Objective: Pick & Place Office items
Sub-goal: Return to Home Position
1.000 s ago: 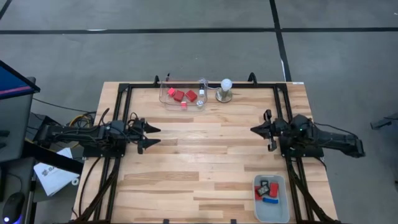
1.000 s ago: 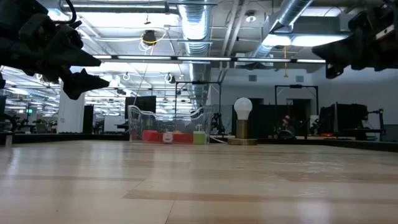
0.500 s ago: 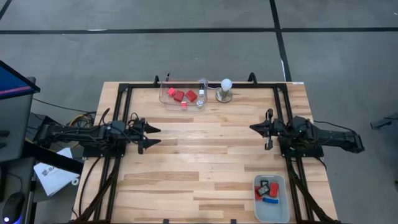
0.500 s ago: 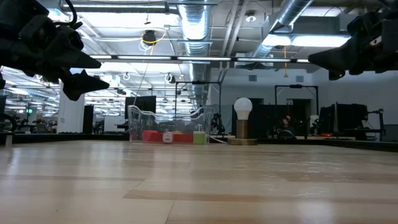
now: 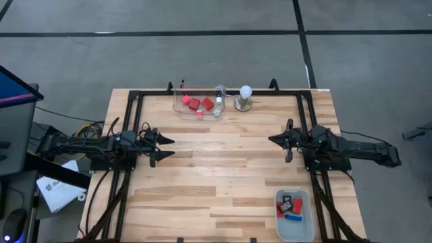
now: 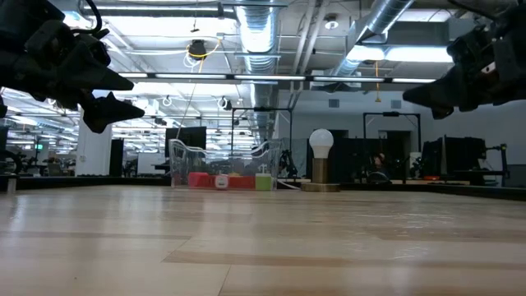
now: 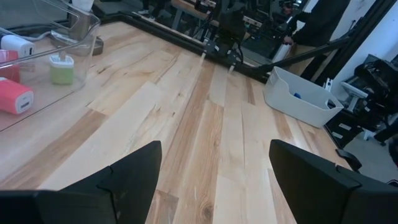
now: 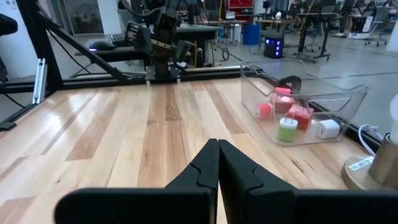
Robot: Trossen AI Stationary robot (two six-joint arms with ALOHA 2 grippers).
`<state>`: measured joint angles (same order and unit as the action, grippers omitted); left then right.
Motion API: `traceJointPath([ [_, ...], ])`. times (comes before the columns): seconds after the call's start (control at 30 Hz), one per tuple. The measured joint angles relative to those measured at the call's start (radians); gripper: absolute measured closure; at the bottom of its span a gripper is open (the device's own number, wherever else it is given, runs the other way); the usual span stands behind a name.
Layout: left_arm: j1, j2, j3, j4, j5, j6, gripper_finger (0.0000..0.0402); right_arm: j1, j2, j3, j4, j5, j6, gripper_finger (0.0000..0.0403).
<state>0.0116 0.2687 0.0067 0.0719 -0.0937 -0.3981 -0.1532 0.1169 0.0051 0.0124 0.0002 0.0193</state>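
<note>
Left side: left gripper (image 5: 170, 147) sits over the left part of the table (image 5: 223, 169), fingers spread wide, nothing between them. The low view shows it hanging well above the boards. Little risk here unless you drop the arm with the fingers splayed; a tip could then scrape the wood.

Far edge, centre: transparent bin (image 5: 179, 108) holds the red blocks (image 5: 194, 103). The right wrist view also shows a green-and-white piece (image 8: 287, 129) and a white one (image 8: 323, 128) inside it. The bin stands just beside the white ball on its metal base (image 5: 244, 96) and close to the black frame rail. You have no slack there. Any sweep toward that corner could shove the bin into the base, tip the ball or spill the pieces.

Right side: right gripper (image 5: 272, 140) is over the right part of the table, jaws pressed together on nothing, pointing inward and raised. With both arms aimed at each other across the middle, a reach by either one risks a clash.

Near right corner: grey tray (image 5: 280, 228) holds a black-and-white piece (image 5: 286, 200), a red one (image 5: 297, 204) and a blue one (image 5: 292, 218). It lies close under the right arm's reach; a low retreat could clip its rim. Whether these pieces belong there, I cannot tell. Check before you call the job done.
</note>
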Motion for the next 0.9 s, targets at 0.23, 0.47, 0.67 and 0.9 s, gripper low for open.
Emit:
traceJointPath([
  [0.23, 0.000, 0.000, 0.000, 0.000, 0.000, 0.000, 0.0105, 0.000, 0.008, 0.000, 0.000, 0.000, 0.000, 0.0403],
  [0.47, 0.000, 0.000, 0.000, 0.000, 0.001, 0.000, 0.0105, 0.000, 0.008, 0.000, 0.000, 0.000, 0.000, 0.0403],
  [0.67, 0.000, 0.000, 0.000, 0.000, 0.002, 0.000, 0.0105, 0.000, 0.008, 0.000, 0.000, 0.000, 0.000, 0.0403],
  [0.9, 0.000, 0.000, 0.000, 0.000, 0.003, 0.000, 0.0105, 0.000, 0.008, 0.000, 0.000, 0.000, 0.000, 0.0403],
])
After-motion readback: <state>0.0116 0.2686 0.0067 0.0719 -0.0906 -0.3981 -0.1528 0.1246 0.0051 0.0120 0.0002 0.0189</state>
